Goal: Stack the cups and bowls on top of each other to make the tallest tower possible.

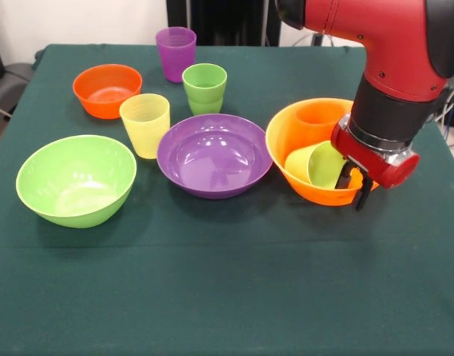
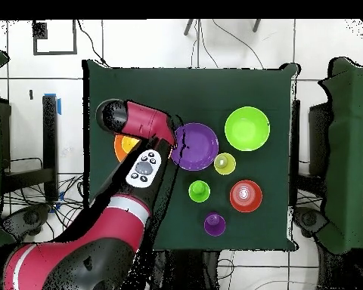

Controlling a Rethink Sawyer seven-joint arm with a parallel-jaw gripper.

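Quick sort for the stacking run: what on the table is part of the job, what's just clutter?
Job items:
yellow-orange bowl, holding tipped yellow cup, lime cup, orange cup
purple bowl
lime green bowl
orange bowl
pale yellow cup
green cup
purple cup
gripper, at yellow-orange bowl's rim

Lying about:
nothing on the table; only floor cables around it

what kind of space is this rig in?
Likely a robotics lab: a green-clothed table set with plastic bowls and cups, loose cables on a tiled floor, and chairs pushed up beside the table.
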